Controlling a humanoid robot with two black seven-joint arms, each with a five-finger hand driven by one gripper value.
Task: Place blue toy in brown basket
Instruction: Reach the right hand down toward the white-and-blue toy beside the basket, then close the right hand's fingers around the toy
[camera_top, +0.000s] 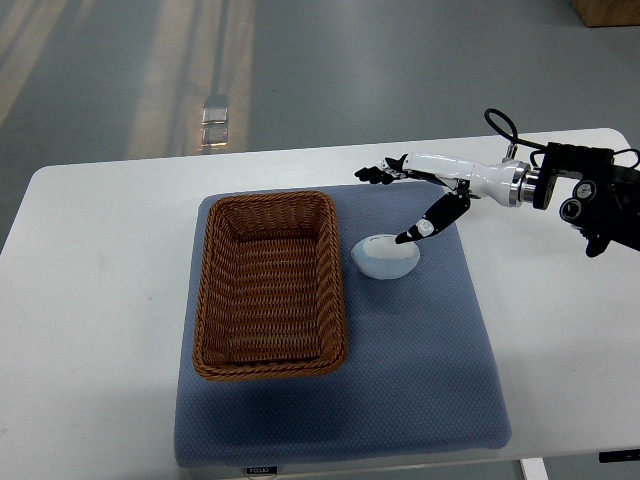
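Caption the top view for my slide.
Right hand open above the pale blue toy beside the empty brown basket.

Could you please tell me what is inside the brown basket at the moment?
Nothing shows inside the basket; only its woven bottom is visible. The blue toy lies outside on the mat, just right of the basket, below the right hand.

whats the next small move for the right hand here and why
Probably lower the right robot hand and close its fingers around the blue toy. The hand is open, with the thumb tip near the toy's top edge and the other fingers spread above it, so nothing is gripped. The brown basket beside the toy holds nothing.
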